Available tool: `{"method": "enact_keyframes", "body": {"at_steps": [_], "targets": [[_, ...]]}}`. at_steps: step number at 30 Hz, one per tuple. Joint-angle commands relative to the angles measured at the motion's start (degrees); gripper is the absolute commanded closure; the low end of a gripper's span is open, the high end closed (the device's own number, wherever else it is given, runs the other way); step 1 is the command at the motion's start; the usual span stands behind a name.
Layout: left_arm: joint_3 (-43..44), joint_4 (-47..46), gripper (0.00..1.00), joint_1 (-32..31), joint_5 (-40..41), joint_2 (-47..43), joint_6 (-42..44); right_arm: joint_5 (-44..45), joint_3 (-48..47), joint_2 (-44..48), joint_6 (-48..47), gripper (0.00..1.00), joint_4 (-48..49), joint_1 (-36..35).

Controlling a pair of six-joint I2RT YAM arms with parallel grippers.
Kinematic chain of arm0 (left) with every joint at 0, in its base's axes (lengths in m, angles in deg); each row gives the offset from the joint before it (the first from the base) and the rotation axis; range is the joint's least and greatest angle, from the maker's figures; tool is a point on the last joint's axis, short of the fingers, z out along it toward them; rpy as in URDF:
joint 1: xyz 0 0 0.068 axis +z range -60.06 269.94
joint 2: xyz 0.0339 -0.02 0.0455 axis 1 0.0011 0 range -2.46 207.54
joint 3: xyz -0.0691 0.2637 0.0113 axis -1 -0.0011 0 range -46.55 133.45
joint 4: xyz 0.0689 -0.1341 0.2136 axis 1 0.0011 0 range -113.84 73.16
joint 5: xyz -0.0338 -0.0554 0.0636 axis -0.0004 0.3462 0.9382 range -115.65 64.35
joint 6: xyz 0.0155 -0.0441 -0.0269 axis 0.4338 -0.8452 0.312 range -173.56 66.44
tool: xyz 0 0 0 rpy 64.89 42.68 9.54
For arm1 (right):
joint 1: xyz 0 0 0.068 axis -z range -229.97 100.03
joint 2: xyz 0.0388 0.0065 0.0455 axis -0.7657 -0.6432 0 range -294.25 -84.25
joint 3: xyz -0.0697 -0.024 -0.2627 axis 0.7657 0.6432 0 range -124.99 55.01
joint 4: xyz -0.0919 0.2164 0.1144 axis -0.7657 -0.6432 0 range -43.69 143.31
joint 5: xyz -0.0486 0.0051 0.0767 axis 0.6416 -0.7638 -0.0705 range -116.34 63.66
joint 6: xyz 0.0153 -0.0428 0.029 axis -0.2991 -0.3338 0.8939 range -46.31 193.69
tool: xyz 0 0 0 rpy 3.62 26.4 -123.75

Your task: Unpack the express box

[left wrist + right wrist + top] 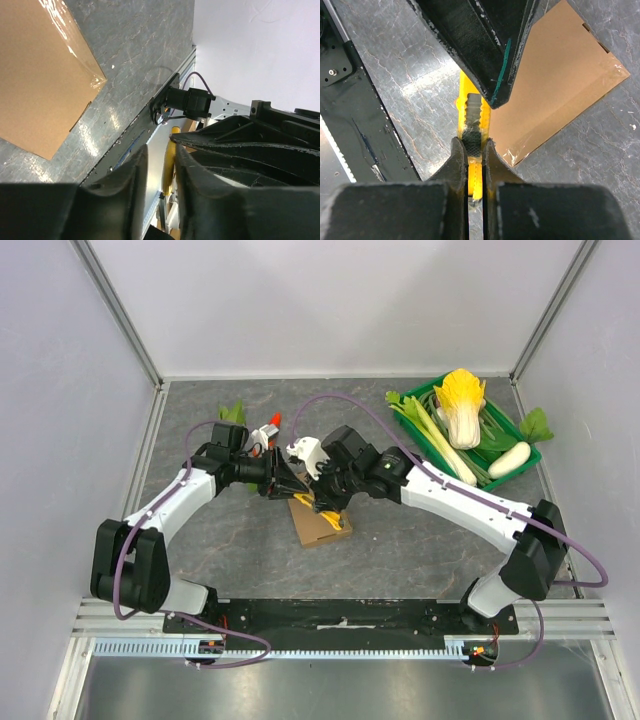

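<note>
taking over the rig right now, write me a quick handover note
Right pincer: shut on the yellow utility knife, held close to the express box.
Left pincer: at the knife's other end, with the knife between its fingers. It is not gripping yet.
Box: lies flat mid-table, lid closed, clear tape along one edge.
Done: knife in hand at the box.
Left: cut the tape, lift the flap, take out the contents, which are not visible yet.
</note>
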Motion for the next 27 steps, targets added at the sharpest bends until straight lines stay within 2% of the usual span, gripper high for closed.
{"method": "enact_keyframes", "body": {"at_steps": [1, 6, 9, 10, 11, 12, 13, 16, 18, 21, 24, 26, 27], "targets": [[2.53, 1.26, 0.73, -0.18, -1.7, -0.26, 0.21, 0.93, -2.9, 0.11, -0.29, 1.0, 1.22, -0.29], [5.86, 2.49, 0.98, -0.26, -2.22, -1.23, 1.54, 2.16, -3.07, 1.16, 3.13, 1.0, 2.7, -0.29], [7.71, 2.58, 0.98, -0.18, -2.84, -1.58, 1.98, 2.95, -2.81, 2.74, 5.77, 1.0, 4.89, -0.29], [8.24, 2.5, 0.98, -0.18, -2.84, -1.76, 2.16, 3.91, -2.72, 3.35, 6.3, 0.96, 5.34, -0.37], [8.77, 2.58, 0.98, -0.18, -2.75, -1.85, 2.16, 4.96, -2.98, 3.79, 7.7, 0.82, 5.78, -0.29], [10.08, 2.5, 0.98, -0.09, -2.67, -2.02, 2.16, 6.1, -3.07, 4.15, 8.23, 0.63, 6.31, -0.29], [10.79, 2.5, 0.98, -0.09, -2.58, -1.94, 1.9, 8.12, -3.07, 5.11, 8.5, 0.33, 6.75, -0.29], [14.21, 2.5, 0.98, 0.43, -2.4, -2.11, 1.72, 12.17, -1.85, 8.44, 11.66, 0.06, 9.64, -0.03], [16.85, 2.5, 0.98, 0.96, -1.96, -2.11, 1.11, 14.1, -0.26, 10.38, 16.55, 0.02, 13.93, 0.68], [19.93, 1.71, 0.98, 2.37, -1.61, -2.46, -0.56, 17.09, 2.37, 14.16, 23.41, 0.02, 20.7, 1.82], [20.55, -3.46, 0.98, 3.16, -0.82, -4.48, -5.37, 18.33, 6.5, 19.25, 29.22, 0.02, 29.21, 3.05], [20.55, -10.14, 0.98, 3.16, -0.2, -6.24, -7.85, 19.03, 9.67, 21.02, 35.9, 0.02, 33.19, 4.19], [20.81, -12.34, 0.98, 3.25, -0.29, -6.68, -9.43, 22.6, 10.02, 22.07, 38.36, 0.02, 33.21, 4.54]]}}
